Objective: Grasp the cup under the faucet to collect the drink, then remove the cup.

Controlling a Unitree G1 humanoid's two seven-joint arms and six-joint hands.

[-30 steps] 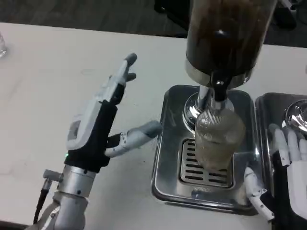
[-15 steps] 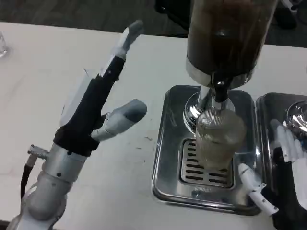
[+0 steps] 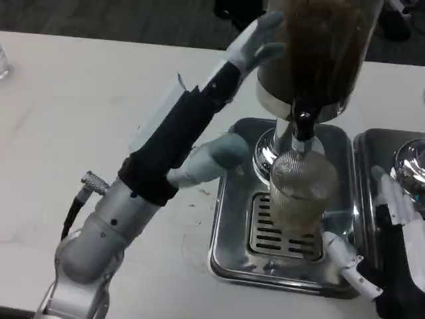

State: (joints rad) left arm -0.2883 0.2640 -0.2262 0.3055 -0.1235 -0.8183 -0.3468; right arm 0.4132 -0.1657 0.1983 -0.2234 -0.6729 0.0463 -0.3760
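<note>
A clear ribbed cup [image 3: 303, 193] stands upright on the drip grate [image 3: 279, 229], right under the black faucet [image 3: 303, 126] of a dispenser whose tank [image 3: 319, 46] holds a dark drink. My left hand [image 3: 199, 119] is raised above the table, fingers spread, its fingertips [image 3: 262, 40] up against the left side of the tank; it holds nothing. My right hand [image 3: 388, 252] rests at the lower right, fingers apart, a short way right of the cup and not touching it.
The steel drip tray [image 3: 229, 199] sits on the white table [image 3: 80, 133]. A second steel tray [image 3: 388, 156] with another dispenser base lies at the right edge. A glass object [image 3: 3, 63] is at the far left edge.
My left arm has risen and swung rightward and forward, from over the table left of the tray to the tank's side. The right hand has barely moved. The cup has not moved.
</note>
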